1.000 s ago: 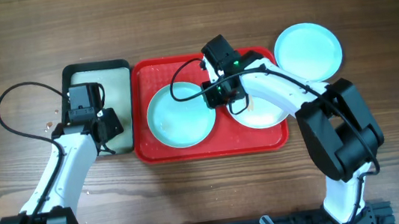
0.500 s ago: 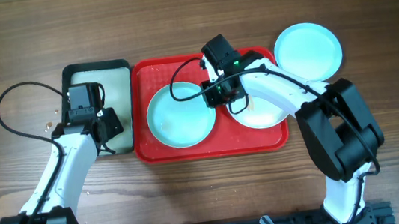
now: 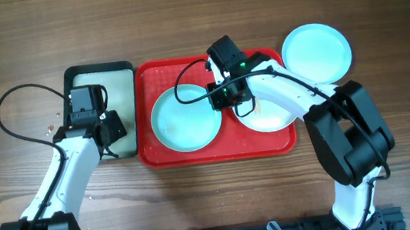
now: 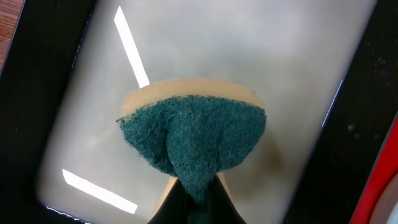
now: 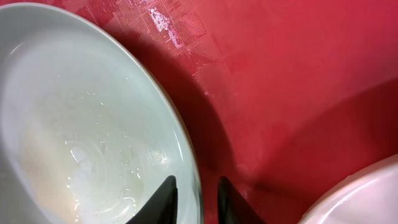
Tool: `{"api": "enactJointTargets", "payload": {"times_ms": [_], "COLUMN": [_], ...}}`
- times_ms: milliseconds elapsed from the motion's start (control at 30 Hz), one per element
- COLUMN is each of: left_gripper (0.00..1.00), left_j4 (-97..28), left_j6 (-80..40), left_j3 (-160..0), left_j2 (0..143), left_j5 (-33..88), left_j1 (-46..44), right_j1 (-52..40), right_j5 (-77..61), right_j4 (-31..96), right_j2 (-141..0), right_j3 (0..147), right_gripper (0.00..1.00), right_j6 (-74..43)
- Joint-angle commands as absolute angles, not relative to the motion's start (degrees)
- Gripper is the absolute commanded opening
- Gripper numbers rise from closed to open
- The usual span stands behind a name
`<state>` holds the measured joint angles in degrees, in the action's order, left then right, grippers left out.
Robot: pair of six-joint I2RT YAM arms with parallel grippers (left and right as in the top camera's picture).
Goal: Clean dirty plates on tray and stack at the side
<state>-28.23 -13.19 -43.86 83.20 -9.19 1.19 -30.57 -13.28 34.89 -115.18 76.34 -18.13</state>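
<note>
My right end effector [image 5: 194,200] stands narrowly parted astride the wet, glossy rim of a pale round plate [image 5: 74,124] on the textured red tray [image 5: 280,74], gripping nothing. I judge the slick rim could slip out as I close. My left end effector [image 4: 193,202] pinches a fuzzy green-faced sponge [image 4: 193,134].
</note>
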Motion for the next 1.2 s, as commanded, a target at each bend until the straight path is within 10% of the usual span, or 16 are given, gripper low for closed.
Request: {"api": "enactJointTargets", "payload": {"times_ms": [0,1000,1167], "left_gripper": [0.04,0.04,0.04], "left_j4": [-28.0,-28.0,-28.0], "left_j6": [-13.9,-13.9,-13.9], "left_j3": [-43.5,-43.5,-43.5], "left_j2": [83.5,83.5,83.5], "left_j5": [-9.9,-9.5,-9.5], "left_j1": [1.4,1.4,1.4], "right_j1": [-30.7,-30.7,-30.7], "right_j5": [-13.4,-12.5,-12.6], "right_j4": [34.5,31.6,30.5], "right_j2": [-115.2,-115.2,-115.2], "right_j3": [76.4,73.6,72.8], "right_gripper": [0.23,0.25,0.04], "right_j6": [-18.2,-18.3,-19.9]}}
